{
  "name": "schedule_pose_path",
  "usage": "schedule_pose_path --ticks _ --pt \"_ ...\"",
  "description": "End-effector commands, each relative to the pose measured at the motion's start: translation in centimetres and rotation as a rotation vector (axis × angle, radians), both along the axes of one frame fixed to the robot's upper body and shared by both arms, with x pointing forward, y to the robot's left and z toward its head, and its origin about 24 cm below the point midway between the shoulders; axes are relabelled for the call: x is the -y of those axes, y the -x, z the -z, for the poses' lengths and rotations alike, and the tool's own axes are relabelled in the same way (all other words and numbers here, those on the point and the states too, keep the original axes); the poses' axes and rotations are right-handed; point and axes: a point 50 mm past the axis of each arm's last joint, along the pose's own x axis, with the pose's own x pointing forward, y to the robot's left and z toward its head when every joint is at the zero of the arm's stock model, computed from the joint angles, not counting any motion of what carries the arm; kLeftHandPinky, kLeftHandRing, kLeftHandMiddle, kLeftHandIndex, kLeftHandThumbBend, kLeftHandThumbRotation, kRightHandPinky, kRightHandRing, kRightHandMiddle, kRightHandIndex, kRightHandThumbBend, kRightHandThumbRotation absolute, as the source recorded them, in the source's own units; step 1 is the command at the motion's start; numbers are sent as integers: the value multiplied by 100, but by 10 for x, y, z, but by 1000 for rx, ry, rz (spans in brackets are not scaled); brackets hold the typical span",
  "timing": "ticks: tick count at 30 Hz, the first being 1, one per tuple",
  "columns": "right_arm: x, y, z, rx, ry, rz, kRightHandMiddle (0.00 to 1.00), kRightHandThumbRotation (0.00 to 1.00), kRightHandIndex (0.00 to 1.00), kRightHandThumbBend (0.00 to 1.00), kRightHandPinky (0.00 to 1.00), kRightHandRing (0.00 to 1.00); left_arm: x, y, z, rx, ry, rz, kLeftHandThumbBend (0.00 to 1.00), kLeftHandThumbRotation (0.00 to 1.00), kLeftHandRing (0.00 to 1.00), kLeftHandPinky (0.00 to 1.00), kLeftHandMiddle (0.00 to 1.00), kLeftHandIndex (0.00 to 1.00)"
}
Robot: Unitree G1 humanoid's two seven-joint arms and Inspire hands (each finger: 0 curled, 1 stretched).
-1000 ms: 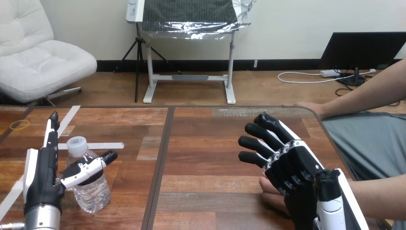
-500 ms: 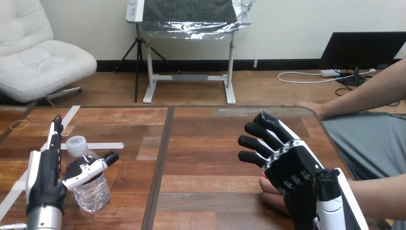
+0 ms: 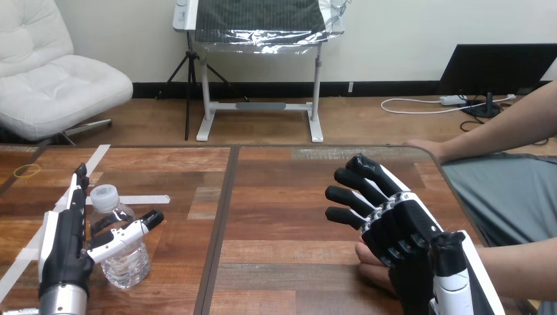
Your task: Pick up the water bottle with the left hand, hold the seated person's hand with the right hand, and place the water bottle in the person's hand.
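Wood planks in mixed browns make up the tabletop (image 3: 289,197), with a dark seam (image 3: 222,216) running front to back down its middle and strips of white tape (image 3: 141,199) stuck on its left part. A yellow rubber band (image 3: 26,170) lies near the far left edge.

From the head view, the bottle (image 3: 128,266) stands upright on the tabletop's near left, clear, with a white cap, just right of the tape. The left hand (image 3: 62,256) sits right beside it on its edge. Its fingers are straight, pressed together and pointing away along the bottle's left side. Its thumb sticks out to the right across the front of the bottle. So the bottle stands in the gap between fingers and thumb, and nothing is curled round it. I cannot tell whether the thumb touches the plastic.

Over on the near right, the right hand (image 3: 401,230) lies palm up and to the left, its fingers spread and reaching toward the middle of the tabletop, only slightly bent. The person's near hand (image 3: 373,266) rests on the wood under it, its edge peeking out at the left of the black palm. I see no finger closed round that hand, and the thumb is hidden. The person's far hand (image 3: 423,146) rests on the tabletop's far right edge, well apart from both robot hands.
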Motion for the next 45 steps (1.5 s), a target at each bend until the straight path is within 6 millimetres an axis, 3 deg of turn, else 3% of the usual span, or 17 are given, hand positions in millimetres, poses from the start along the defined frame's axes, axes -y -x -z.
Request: schedule_pose_path --ticks 1,45 --pt "1 -7 -13 81 -17 8 88 100 88 57 80 85 4 -22 -18 59 -17 27 98 24 100 100 100 100" --pt "2 -7 -13 94 -13 8 87 100 88 56 80 85 5 -27 -6 -46 7 -7 94 20 97 95 99 100"
